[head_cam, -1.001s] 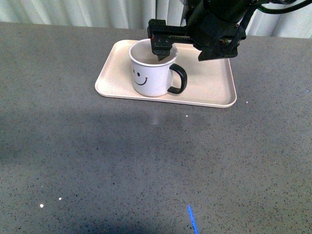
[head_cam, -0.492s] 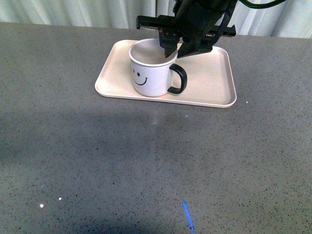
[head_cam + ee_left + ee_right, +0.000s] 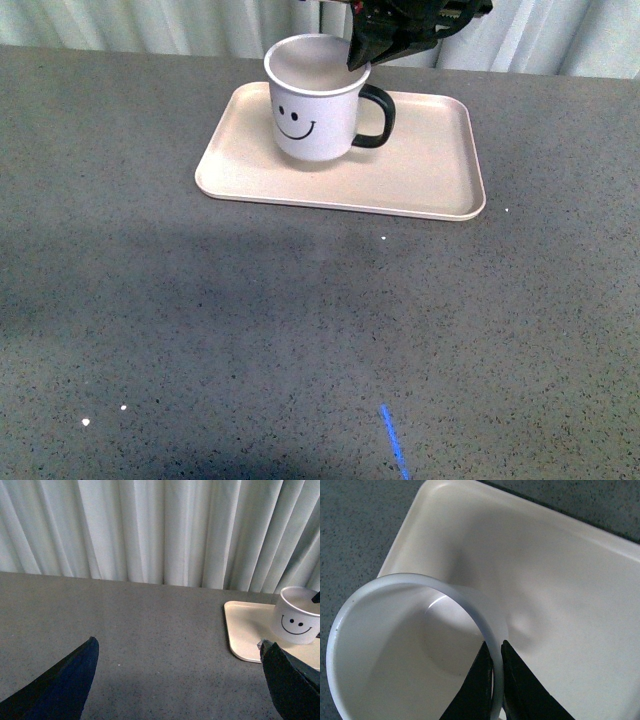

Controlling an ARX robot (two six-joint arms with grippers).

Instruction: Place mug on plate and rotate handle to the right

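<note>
The mug (image 3: 312, 105) hangs just above the plate (image 3: 430, 170), its smiley face toward the front camera and its handle (image 3: 378, 117) pointing right. The right gripper (image 3: 360, 58) pinches its rim near the handle. The left gripper (image 3: 178, 644) hovers well apart, jaws spread wide

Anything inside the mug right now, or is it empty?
Empty. The right wrist view looks into the mug and shows only its bare white inside.
</note>
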